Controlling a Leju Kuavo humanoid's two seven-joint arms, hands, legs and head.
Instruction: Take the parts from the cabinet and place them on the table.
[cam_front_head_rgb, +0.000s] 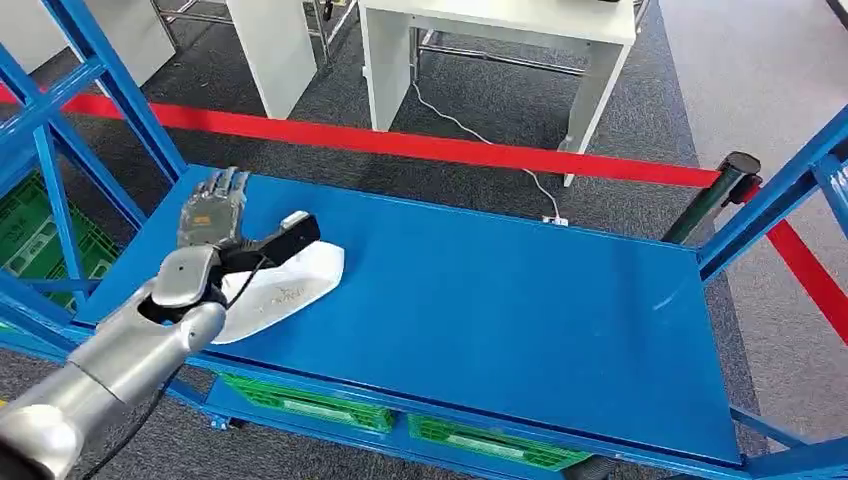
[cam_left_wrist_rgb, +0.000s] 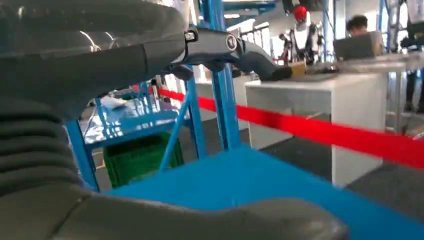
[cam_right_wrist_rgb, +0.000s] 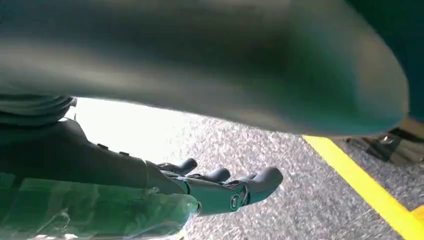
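A: Where is the part right now?

B: The white bag (cam_front_head_rgb: 283, 285) lies on the blue shelf (cam_front_head_rgb: 480, 300) of the cabinet, near its left end. The left hand (cam_front_head_rgb: 215, 235) is over it, thumb stretched across the top of the bag and the other fingers held straight out above the shelf beyond it. I'd call that hand released; nothing is pinched yet.

A: How will it handle?

B: It looks like a soft, flat pouch, probably light, with a smooth, slippery skin. I'd expect it to sag and fold if lifted by one corner, so the contents could slide to the low end.

A: So where to take hold?

B: Across the middle, thumb on top and fingers worked under the near edge, squeezing through to whatever is inside.

A: And the other arm?

B: The right hand (cam_right_wrist_rgb: 220, 187) hangs over grey carpet beside a yellow floor line (cam_right_wrist_rgb: 367, 187), fingers loosely apart and grasping nothing.
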